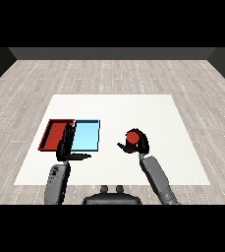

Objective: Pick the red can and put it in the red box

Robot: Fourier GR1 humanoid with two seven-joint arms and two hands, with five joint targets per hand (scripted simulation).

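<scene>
- A white table (133, 113) is filling the middle of the head view, its top lying as a broad pale sheet that is narrowing toward the far side
- Around the table, a floor of grey wood planks (114, 74) is running out on all sides, its boards lying in long strips across the room
- At the far end of the room, a dark grey wall (114, 53) is closing off the floor in a low band
- On the left part of the table, a red tray (51, 135) and a light blue tray (89, 134) are lying side by side, touching along one edge, the red one on the left
- The left hand (66, 143) is standing upright over the near edge where the two trays are meeting, its fingers straight and pointing up, its thumb sticking out to the right, holding nothing
- The left forearm (56, 181) is coming up from the lower left, grey and nearly vertical
- The red can (132, 137) is sitting in the right hand (139, 143), right of the blue tray and well apart from the red tray
- The right hand's fingers are curling round the can, with only its round red top showing
- The right forearm (156, 176) is slanting in from the lower right
</scene>
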